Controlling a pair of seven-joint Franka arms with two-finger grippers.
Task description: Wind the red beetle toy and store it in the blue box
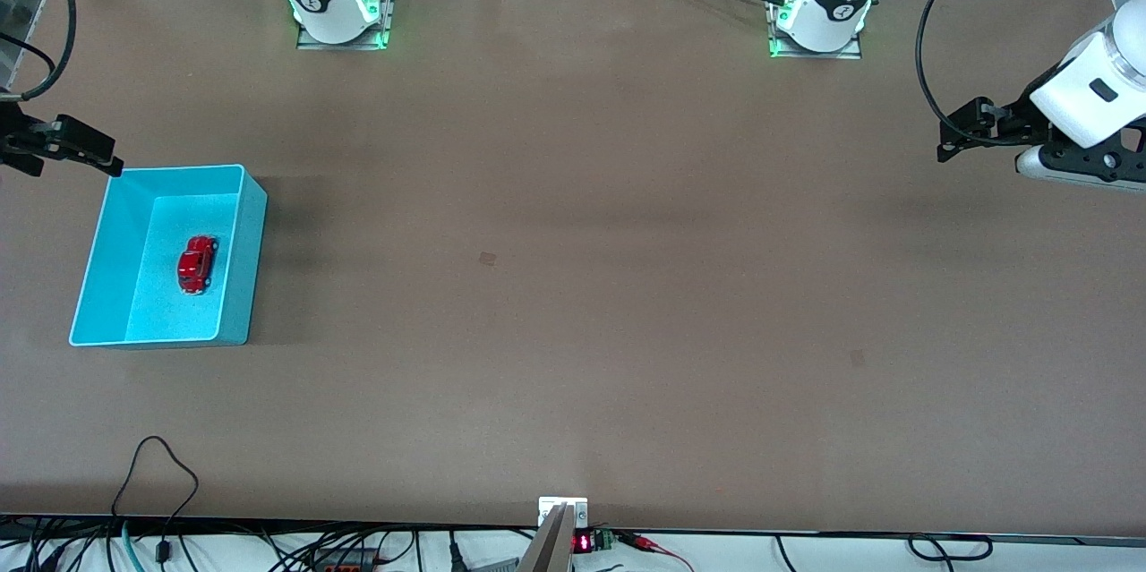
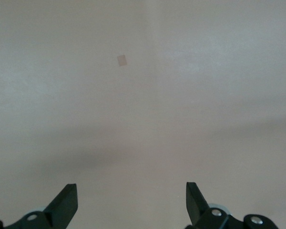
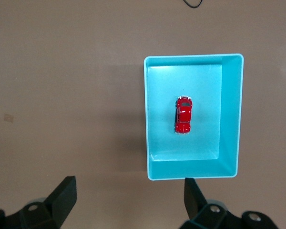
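The red beetle toy (image 1: 197, 264) (image 3: 183, 115) lies on the floor of the blue box (image 1: 253, 268) (image 3: 193, 169), roughly in its middle. The box stands at the right arm's end of the table. My right gripper (image 1: 94, 151) (image 3: 128, 186) hangs open and empty over the table, just off the box's rim on the side toward the robots' bases. At the left arm's end of the table my left gripper (image 1: 962, 132) (image 2: 131, 191) waits in the air, open, with only bare tabletop between its fingers.
A small dark mark (image 1: 488, 259) (image 2: 122, 60) sits mid-table, and a fainter one (image 1: 858, 358) lies nearer the front camera. A black cable loop (image 1: 157, 465) and a camera stand (image 1: 562, 518) sit at the front edge.
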